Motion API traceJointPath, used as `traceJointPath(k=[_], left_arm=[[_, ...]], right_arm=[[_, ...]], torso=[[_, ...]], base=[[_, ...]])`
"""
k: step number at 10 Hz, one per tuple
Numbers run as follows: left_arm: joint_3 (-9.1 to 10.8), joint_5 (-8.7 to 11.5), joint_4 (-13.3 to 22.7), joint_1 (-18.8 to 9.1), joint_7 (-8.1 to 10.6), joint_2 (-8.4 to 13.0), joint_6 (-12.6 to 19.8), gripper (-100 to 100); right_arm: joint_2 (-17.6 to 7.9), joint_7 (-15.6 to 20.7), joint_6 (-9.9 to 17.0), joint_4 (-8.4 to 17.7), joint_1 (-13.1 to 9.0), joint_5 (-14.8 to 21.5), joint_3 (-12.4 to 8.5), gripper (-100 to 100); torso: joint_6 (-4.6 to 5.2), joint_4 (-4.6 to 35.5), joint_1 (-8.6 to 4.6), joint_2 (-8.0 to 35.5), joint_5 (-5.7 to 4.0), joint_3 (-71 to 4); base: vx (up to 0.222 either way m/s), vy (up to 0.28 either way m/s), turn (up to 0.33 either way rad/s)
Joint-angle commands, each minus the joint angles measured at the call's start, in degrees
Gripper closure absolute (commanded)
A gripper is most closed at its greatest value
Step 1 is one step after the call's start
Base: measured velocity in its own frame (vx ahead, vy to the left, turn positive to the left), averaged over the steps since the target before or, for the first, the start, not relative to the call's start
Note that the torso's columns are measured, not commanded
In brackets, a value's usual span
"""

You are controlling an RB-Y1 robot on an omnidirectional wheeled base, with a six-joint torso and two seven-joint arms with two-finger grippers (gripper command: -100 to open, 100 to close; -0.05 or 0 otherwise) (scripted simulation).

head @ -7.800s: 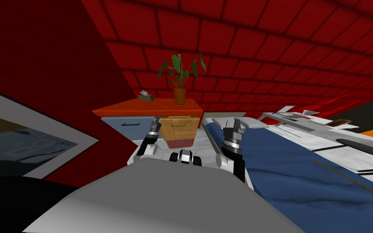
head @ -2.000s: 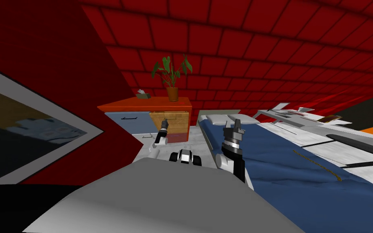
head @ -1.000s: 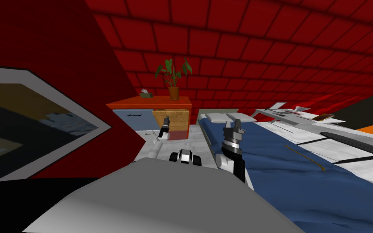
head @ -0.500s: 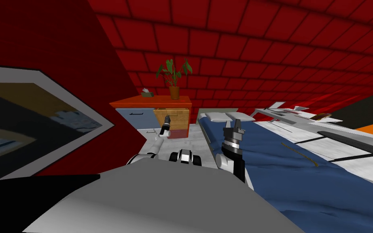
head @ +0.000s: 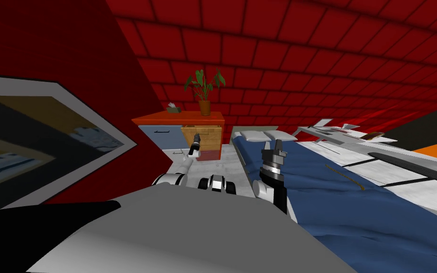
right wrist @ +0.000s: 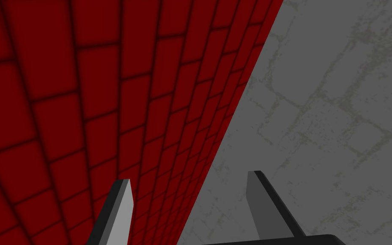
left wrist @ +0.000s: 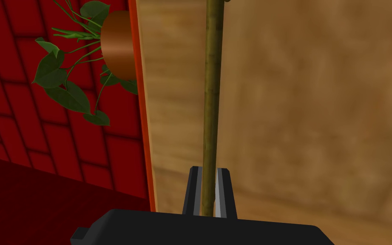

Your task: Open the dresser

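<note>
Leave the right gripper (head: 273, 146) idle beside the blue-covered bed (head: 336, 189), fingers spread wide and empty. Farther out, with the left gripper (left wrist: 208, 171) pinched narrow on the thin olive-brown bar handle (left wrist: 212, 85), pull straight back, square to the tan wood-grain drawer front (left wrist: 310, 106). Avoid twisting the wrist, since so slim a bar could probably slip out between the blades. Draw slowly so the drawer does not rack. Beyond, find the low dresser with the orange-red top (head: 179, 117) against the red brick wall (head: 307, 57), next to the bed's head. Shows blue-grey fronts (head: 159, 135) to the left of the wood one, which seems to stand proud of them, and a dark red front (head: 209, 155) below. Carries a potted green plant (head: 204, 92) and a small tissue box (head: 173, 109) on top.
</note>
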Motion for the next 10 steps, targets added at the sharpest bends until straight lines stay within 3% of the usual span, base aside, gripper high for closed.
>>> traceJointPath(k=[1, 3, 4, 5, 7, 8, 9, 10], left_arm=[[1.75, 0.22, 4.27, -3.36, -0.24, 1.04, -1.88, 100], [1.75, 0.22, 6.87, -6.53, -0.24, 1.04, -1.88, 100], [1.75, 0.22, 9.81, -6.53, -0.24, 1.04, -1.88, 100], [3.41, 0.42, 11.44, -9.27, -0.49, 2.07, -3.71, 100], [3.41, 0.42, 17.88, -13.21, -0.49, 2.07, -3.71, 100], [3.41, 0.42, 18.02, -13.21, -0.49, 2.07, -3.71, 100], [5.06, 0.62, 19.86, -15.43, -0.74, 3.09, -5.55, 100], [5.06, 0.62, 20.08, -16.45, -0.74, 3.09, -5.55, 100]], right_arm=[[0.0, 0.0, 0.0, 0.0, 0.0, 0.0, 0.0, 0], [0.0, 0.0, 0.0, 0.0, -0.02, 0.0, 0.0, 0], [0.0, 0.0, 0.0, 0.0, -0.01, 0.0, 0.0, 0], [0.0, 0.0, 0.0, 0.0, 0.0, 0.0, 0.0, 0], [0.0, 0.0, 0.0, 0.0, -0.01, 0.0, 0.0, 0], [0.0, 0.0, 0.0, 0.0, 0.0, 0.0, 0.0, 0], [0.0, 0.0, 0.0, 0.0, 0.0, 0.0, 0.0, 0], [0.0, 0.0, 0.0, 0.0, -0.01, 0.0, 0.0, 0]], torso=[[0.01, -0.13, 0.09, -0.12, 0.07, -0.09], [-0.12, 0.3, 0.06, 0.59, -0.05, 0.36], [-0.06, 0.41, -0.03, 0.45, -0.13, 0.3], [-0.01, 0.22, -0.06, 0.2, -0.09, 0.14], [-0.15, 0.38, 0.0, 0.58, -0.1, 0.36], [-0.04, 0.38, -0.06, 0.41, -0.13, 0.27], [0.03, 0.32, -0.1, 0.23, -0.14, 0.15], [-0.15, 0.5, -0.11, 0.66, -0.2, 0.38]], base=[[-0.122, -0.012, 0.006], [-0.126, -0.013, 0.006], [-0.005, 0.002, 0.01], [-0.119, -0.005, -0.012], [-0.102, -0.012, 0.017], [-0.015, 0.003, 0.01], [-0.131, -0.007, -0.012], [-0.135, -0.018, -0.009]])
